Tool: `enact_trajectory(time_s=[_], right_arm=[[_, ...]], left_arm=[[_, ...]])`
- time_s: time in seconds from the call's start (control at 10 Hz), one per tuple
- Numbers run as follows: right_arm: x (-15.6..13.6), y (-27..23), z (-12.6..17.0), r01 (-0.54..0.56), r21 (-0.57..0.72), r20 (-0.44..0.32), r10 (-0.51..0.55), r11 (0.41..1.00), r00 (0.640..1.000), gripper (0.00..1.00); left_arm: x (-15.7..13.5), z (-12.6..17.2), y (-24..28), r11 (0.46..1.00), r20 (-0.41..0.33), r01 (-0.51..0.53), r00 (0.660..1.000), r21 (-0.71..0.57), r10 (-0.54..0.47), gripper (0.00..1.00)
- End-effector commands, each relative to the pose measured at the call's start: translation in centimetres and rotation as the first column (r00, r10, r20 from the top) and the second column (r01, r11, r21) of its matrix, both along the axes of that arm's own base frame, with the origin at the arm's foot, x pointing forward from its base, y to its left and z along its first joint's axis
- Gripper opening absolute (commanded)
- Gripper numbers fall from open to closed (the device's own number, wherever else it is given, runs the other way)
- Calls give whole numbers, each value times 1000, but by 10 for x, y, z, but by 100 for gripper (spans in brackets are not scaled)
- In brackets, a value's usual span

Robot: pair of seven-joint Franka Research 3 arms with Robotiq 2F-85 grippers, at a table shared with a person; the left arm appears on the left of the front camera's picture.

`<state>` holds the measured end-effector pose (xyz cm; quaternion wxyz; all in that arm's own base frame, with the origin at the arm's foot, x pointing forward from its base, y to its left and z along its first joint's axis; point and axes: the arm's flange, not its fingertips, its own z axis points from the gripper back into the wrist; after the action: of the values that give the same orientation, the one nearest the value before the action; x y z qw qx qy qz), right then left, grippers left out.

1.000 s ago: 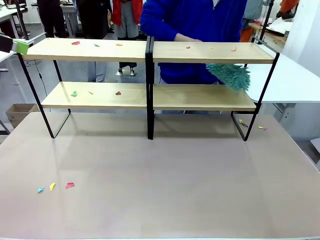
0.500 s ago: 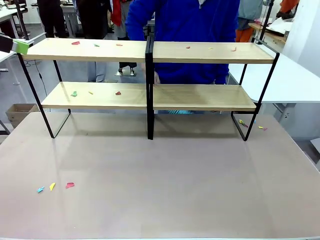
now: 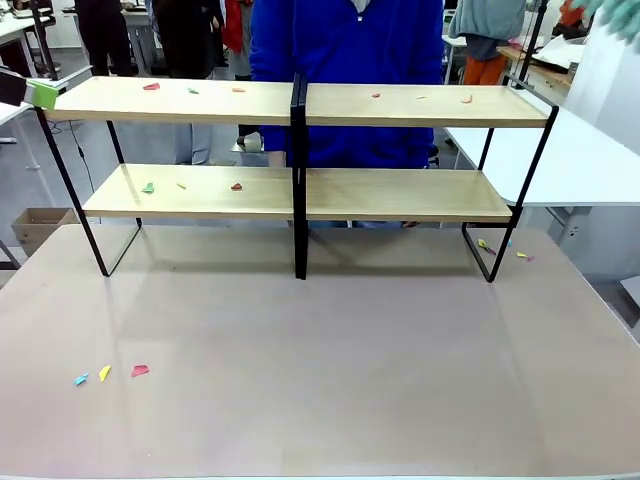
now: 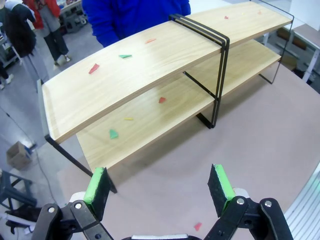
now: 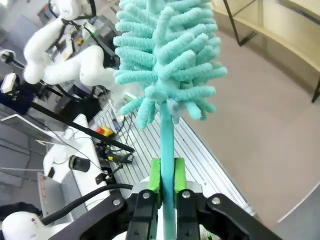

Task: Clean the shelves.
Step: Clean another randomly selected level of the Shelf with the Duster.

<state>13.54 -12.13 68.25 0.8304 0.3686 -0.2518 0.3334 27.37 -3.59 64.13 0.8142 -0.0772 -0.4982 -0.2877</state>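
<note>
The shelves [image 3: 300, 100] stand across the far half of the table, two pale boards on a black frame. Small coloured paper scraps [image 3: 151, 86] lie on the upper board, and more scraps [image 3: 148, 187] lie on the left of the lower board. My left gripper [image 4: 159, 192] hangs open above the table off the shelves' [image 4: 150, 65] left end; one of its fingertips [image 3: 42, 93] shows by the upper board's left corner. My right gripper [image 5: 166, 185] is shut on the handle of a teal fluffy duster [image 5: 167, 55], whose tuft [image 3: 622, 14] shows at the top right corner.
A person in a blue top [image 3: 345, 60] stands right behind the shelves. Scraps [image 3: 104, 372] lie on the table [image 3: 330, 360] at the front left, and a few more scraps [image 3: 520, 255] lie by the shelves' right foot. A white table [image 3: 580, 160] stands to the right.
A teal duster head seen at the right end of the lower shelf a second ago is gone from there. The person has shifted left. A teal tuft has appeared at the top right corner.
</note>
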Motion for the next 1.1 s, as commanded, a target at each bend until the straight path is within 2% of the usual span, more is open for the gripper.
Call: enact_trajectory(time_s=[0.0,0.1,0.2,0.3,0.4,0.5,0.7,0.8,0.9,1.0], right_arm=[[29,46,-21,9,-143,-37,-15,990,999,12],[27,71,-24,-88,-270,-41,80,959,996,12],[17,25,-7,-8,-61,-21,7,998,1000,12],[29,53,-16,-40,-149,-47,33,988,998,12],[-4,54,-22,64,-199,-82,-82,978,993,12],[21,82,-15,103,-353,-138,-160,930,977,12],[85,115,20,158,-501,-107,-242,851,964,12],[113,131,36,174,-591,-106,-290,788,951,12],[135,147,42,139,-618,-148,-288,774,946,12],[164,159,49,197,-610,-111,-328,768,938,12]], left_arm=[[0,-1,0,1000,-1,-2,1000,4,2,100],[0,-1,0,1000,-1,-2,1000,4,2,100],[0,-1,0,1000,-1,-2,1000,4,2,100],[0,-1,0,1000,-1,-2,1000,4,2,100],[0,-1,0,1000,-1,-2,1000,4,2,100],[0,-1,0,1000,-1,-2,1000,4,2,100],[0,-1,0,1000,-1,-2,1000,4,2,100],[0,-1,0,1000,-1,-2,1000,4,2,100],[0,-1,0,1000,-1,-2,1000,4,2,100],[0,-1,0,1000,-1,-2,1000,4,2,100]])
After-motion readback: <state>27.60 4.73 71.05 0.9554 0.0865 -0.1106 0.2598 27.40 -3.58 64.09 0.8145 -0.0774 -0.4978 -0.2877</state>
